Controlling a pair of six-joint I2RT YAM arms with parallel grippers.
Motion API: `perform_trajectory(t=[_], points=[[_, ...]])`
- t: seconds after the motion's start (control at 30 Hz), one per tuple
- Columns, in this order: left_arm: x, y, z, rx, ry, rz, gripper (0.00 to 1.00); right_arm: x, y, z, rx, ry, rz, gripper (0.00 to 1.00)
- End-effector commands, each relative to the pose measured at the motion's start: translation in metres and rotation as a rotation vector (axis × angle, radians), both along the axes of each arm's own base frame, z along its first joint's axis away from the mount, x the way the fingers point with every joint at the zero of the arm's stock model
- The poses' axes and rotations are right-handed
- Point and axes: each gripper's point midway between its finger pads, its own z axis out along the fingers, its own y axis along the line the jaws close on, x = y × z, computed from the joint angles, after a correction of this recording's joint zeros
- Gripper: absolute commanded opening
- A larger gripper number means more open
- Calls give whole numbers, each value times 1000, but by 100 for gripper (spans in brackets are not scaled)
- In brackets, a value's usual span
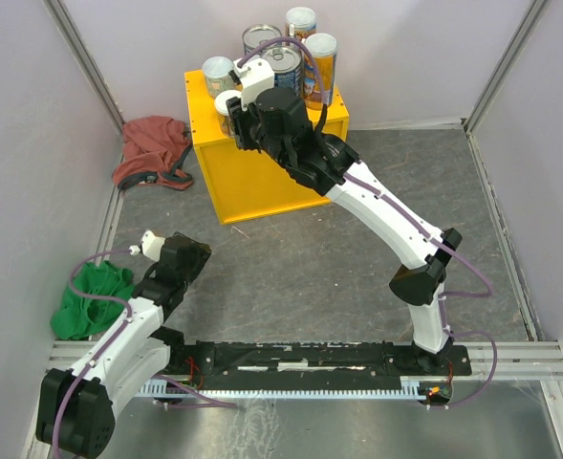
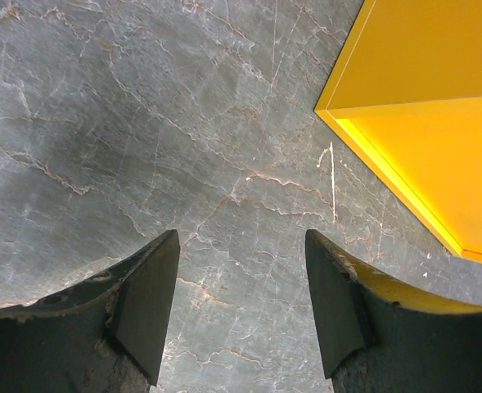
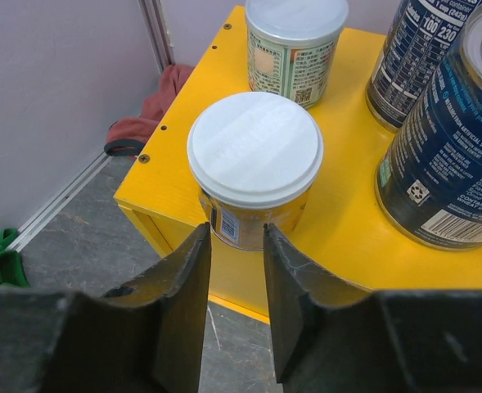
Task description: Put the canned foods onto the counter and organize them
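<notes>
Your right hand (image 3: 235, 237) hovers at the near-left corner of the big yellow cube-shaped box (image 3: 349, 239), fingers narrowly apart, gripping nothing, just short of a short white-lidded can (image 3: 255, 147). Five more cans (image 1: 319, 55) stand on that box too. Your left hand (image 2: 241, 241) hangs spread wide over the grey marbled desk (image 2: 142, 123) beside the box.
</notes>
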Motion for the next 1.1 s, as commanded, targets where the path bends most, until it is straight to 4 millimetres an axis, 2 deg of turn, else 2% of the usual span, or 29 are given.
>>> perform_trajectory(t=[0.0, 0.27, 0.53, 0.87, 0.93, 1.0, 1.03, 1.07], points=[[7, -1, 13, -19, -48, 15, 70, 1, -3, 18, 33, -30, -15, 37], [11, 0, 17, 4, -51, 12, 70, 14, 8, 5, 29, -13, -7, 32], [13, 2, 15, 22, -40, 16, 70, 31, 7, 0, 49, -10, -24, 32], [14, 7, 18, 56, -37, 21, 70, 40, 12, -5, 74, 3, -4, 32], [15, 8, 20, 64, -40, 23, 70, 38, 11, -4, 76, 4, -3, 36], [15, 9, 23, 69, -45, 26, 71, 34, 7, 0, 79, 4, -3, 44], [16, 9, 24, 71, -48, 27, 71, 28, 2, 9, 87, -3, -1, 47], [16, 10, 25, 71, -50, 29, 71, 24, -1, 7, 80, 2, 1, 51]])
